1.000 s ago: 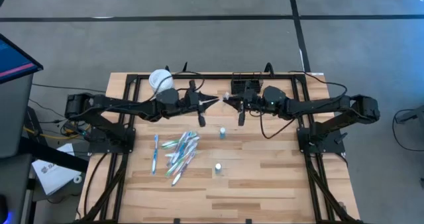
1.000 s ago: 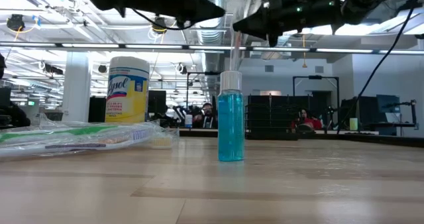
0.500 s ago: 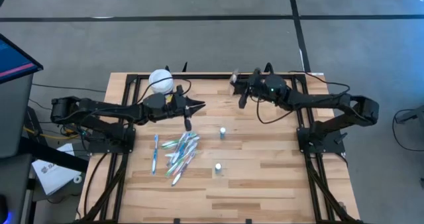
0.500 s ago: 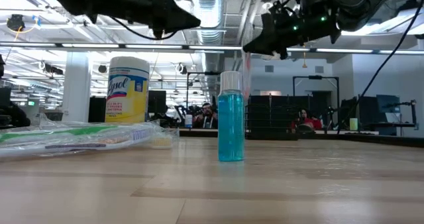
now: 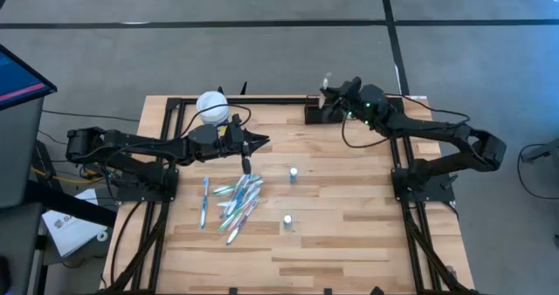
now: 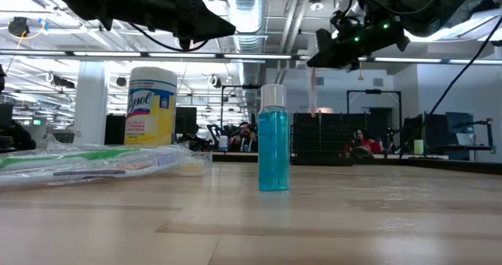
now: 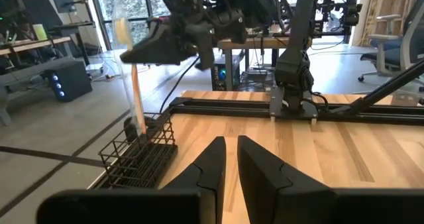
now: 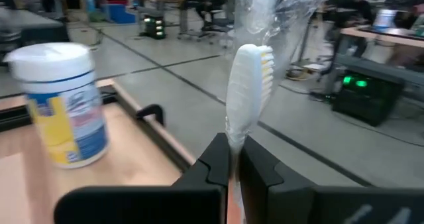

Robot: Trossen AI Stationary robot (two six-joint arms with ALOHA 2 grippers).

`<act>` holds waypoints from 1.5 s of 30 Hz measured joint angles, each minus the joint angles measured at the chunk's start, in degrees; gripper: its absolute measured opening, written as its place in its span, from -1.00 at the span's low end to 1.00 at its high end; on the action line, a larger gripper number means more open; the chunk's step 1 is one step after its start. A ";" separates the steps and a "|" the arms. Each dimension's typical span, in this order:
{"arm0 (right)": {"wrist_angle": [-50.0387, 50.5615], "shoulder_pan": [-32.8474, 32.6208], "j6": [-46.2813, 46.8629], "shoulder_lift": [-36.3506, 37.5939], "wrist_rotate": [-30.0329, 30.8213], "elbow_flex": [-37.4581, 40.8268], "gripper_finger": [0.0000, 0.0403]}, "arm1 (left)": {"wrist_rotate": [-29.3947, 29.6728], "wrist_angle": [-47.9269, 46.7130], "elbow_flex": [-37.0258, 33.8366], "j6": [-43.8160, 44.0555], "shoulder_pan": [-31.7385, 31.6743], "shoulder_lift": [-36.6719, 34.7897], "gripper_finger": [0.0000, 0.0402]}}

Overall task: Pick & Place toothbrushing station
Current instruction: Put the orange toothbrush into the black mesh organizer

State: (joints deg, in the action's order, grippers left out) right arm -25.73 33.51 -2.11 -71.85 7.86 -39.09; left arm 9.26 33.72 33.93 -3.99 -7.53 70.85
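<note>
My right gripper (image 5: 326,92) hangs over the table's far edge, shut on a toothbrush (image 8: 248,85) in a clear wrapper. Its white head points up and its pink handle (image 7: 136,91) hangs down. Right under it the toothbrushing station (image 5: 314,113), a black wire caddy (image 7: 136,161), stands on the table's far edge. My left gripper (image 5: 265,140) floats level over the table's middle, pointing toward the caddy. Its fingers (image 7: 230,148) stand a little apart with nothing between them. My right gripper pinches the wrapped toothbrush between its two fingers just below the head (image 8: 233,139). The fingers come level from the table's right side and lie across the brush. The brush stands upright; its handle's lower end (image 7: 140,126) reaches the caddy's top, touching or not I cannot tell.
A white tub with a yellow label (image 5: 212,106) stands at the far left. A pile of wrapped toothbrushes (image 5: 236,199) lies left of the middle. Two small blue bottles (image 5: 293,174) (image 5: 286,221) stand upright mid-table. Black frame rails run along the table's sides.
My two grippers stood tip to tip over the table's middle. My right gripper has since swung toward the far edge and the right, carrying the toothbrush upright to above the caddy. My left gripper drew back toward the left edge, then kept still.
</note>
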 joint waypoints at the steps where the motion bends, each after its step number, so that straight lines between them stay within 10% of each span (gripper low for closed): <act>1: 0.93 0.69 0.00 0.90 0.01 0.00 -0.98 | 0.00 0.01 0.00 0.00 0.00 0.00 -0.84; 29: 7.64 11.44 0.15 2.43 2.92 -0.02 -0.98 | 0.17 -0.31 0.02 0.00 0.00 0.00 -0.85; 45: -4.69 14.43 3.61 2.20 -0.89 8.46 -0.98 | -0.02 -0.29 0.02 0.00 0.00 0.02 -0.85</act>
State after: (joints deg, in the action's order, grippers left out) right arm -30.41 47.95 1.50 -69.65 6.97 -30.63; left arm 9.23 33.43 33.95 -3.99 -7.53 70.87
